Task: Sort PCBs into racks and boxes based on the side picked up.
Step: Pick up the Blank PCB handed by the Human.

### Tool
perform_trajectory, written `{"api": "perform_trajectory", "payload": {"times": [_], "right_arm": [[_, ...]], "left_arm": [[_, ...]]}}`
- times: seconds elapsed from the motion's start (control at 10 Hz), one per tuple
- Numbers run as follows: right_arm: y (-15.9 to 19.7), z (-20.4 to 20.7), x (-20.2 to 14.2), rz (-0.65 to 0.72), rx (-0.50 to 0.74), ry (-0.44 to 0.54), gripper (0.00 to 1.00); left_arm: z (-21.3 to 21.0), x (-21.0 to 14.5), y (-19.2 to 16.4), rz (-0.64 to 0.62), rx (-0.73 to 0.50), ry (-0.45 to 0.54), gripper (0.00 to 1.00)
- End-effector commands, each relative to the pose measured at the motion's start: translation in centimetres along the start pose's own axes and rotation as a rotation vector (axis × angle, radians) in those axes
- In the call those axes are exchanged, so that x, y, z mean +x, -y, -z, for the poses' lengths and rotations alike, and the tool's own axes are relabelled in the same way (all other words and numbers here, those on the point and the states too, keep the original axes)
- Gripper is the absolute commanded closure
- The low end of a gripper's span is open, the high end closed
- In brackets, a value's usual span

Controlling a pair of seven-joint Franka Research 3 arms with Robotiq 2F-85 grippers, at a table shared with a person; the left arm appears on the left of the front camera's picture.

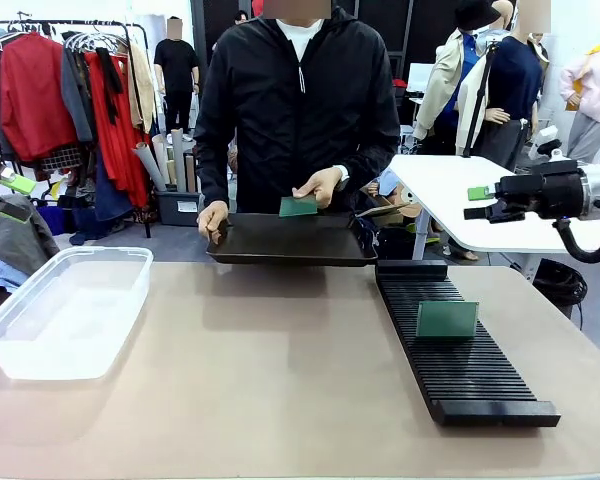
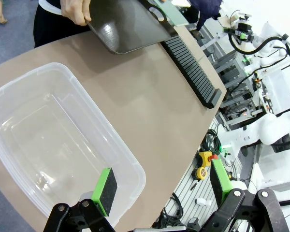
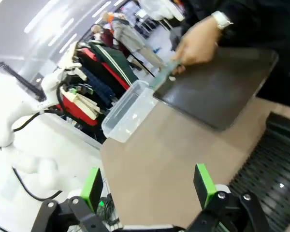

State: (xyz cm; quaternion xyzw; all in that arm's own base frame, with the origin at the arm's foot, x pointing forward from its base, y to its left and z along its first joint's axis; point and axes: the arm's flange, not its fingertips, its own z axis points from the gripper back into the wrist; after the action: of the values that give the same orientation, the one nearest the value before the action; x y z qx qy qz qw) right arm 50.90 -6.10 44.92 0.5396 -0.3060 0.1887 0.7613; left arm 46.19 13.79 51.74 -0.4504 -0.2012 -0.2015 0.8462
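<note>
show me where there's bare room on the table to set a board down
Widest bare patch: tabletop between the clear tub and the black rack, in front of the tray. A narrow strip right of the rack. Crowded: the far edge, the person's hands at the tray.

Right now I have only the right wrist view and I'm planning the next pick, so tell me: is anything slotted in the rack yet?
Observer: Yes, one PCB stands upright in the rack, roughly midway along it.
Operator: I can't see inside the clear box from here. Are there any boards in it?
Observer: No, the box holds nothing.
Operator: And the other arm's pincer?
Observer: The left pincer is open with nothing between its pads, held high and pointed more sideways than down.
</note>
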Motion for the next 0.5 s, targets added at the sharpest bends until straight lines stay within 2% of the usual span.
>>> {"api": "perform_trajectory", "payload": {"times": [0.0,0.2,0.3,0.4], "right_arm": [[-1.4,0.9,-0.3,0.101,-0.070,-0.066,0.00],[-2.6,1.9,-0.3,0.107,0.017,-0.098,0.00],[-3.2,1.9,-0.1,0.090,0.095,-0.070,0.00],[-1.3,1.2,-0.3,0.085,-0.021,-0.077,0.00]], "left_arm": [[0.0,0.0,0.1,0.002,0.002,0.004,0.00],[0.0,0.0,0.1,0.002,0.002,0.004,0.00],[0.0,0.0,0.1,0.002,0.002,0.004,0.00],[0.0,0.0,0.1,0.002,0.002,0.004,0.00]]}}
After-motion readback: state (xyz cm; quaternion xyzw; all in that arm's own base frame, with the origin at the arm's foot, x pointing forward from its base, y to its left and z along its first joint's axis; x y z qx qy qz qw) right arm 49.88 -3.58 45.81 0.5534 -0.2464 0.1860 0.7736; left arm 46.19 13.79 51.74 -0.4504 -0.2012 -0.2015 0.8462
